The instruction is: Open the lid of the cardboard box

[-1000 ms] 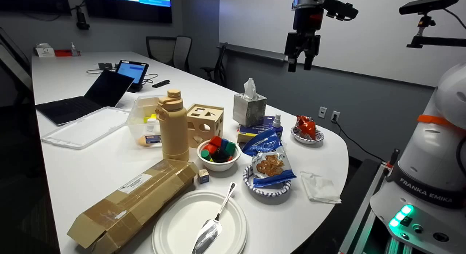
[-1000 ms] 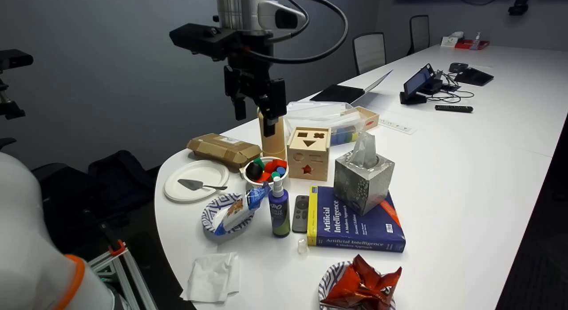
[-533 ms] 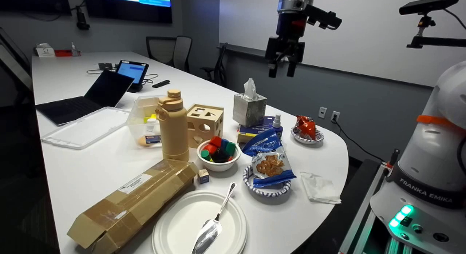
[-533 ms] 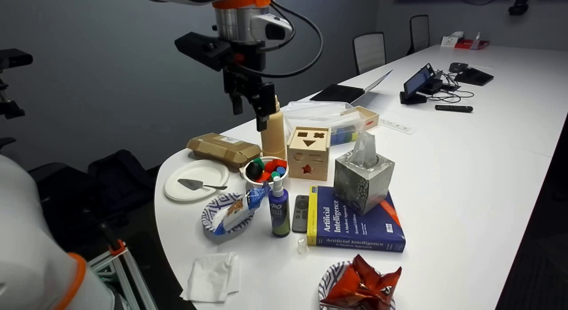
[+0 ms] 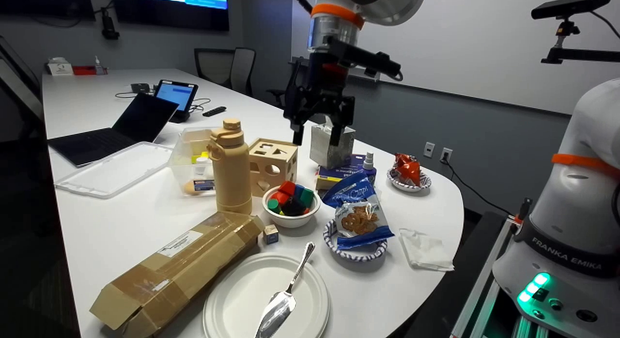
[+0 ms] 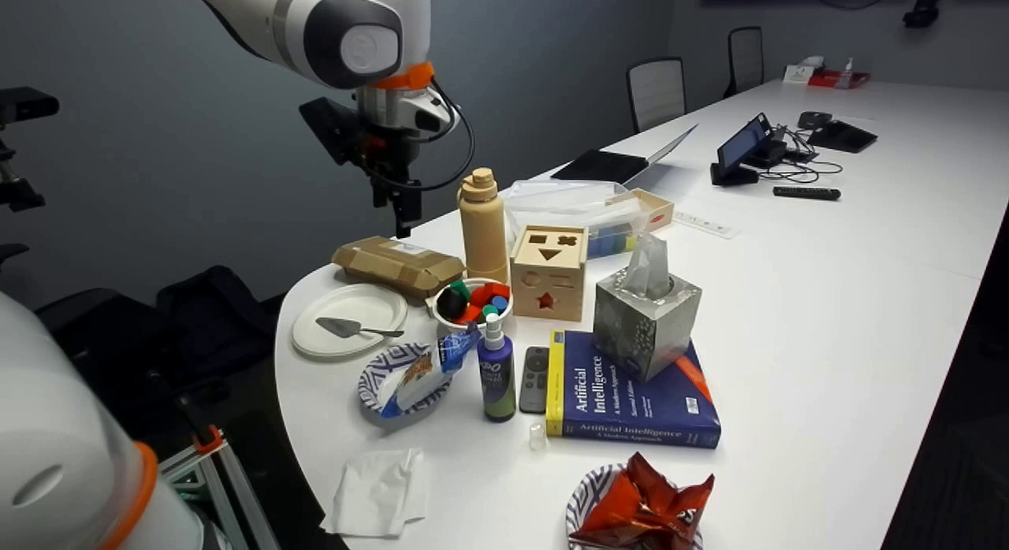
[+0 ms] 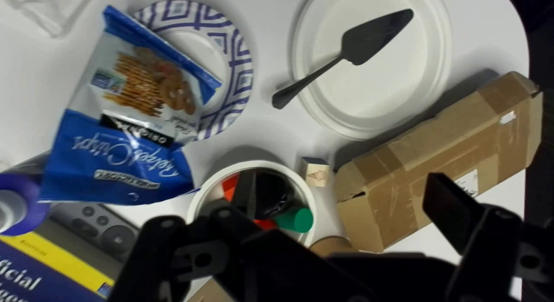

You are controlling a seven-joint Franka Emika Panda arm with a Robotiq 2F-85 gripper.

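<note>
My claw [image 5: 315, 140] hangs above the counter [image 5: 416, 211], released, its jaws standing wide apart. In the wrist view one jaw passes before the cardboard box [image 7: 433, 157], the other before a white bowl [image 7: 255, 164] of coloured blocks [image 7: 298, 220]. The box lies on the counter, its lid shut over it. A tan bottle [image 5: 232, 173] stands upright just beside one end of it, and a small wooden cube [image 5: 271, 234] sits between that end and the bowl. Along the box's long side is a white plate [image 5: 244, 284] with a cake server [image 5: 277, 310] on it, the handle reaching past the rim. Farther out, a blue snack bag [image 5: 361, 217] rests on a patterned plate [image 5: 356, 256].
</note>
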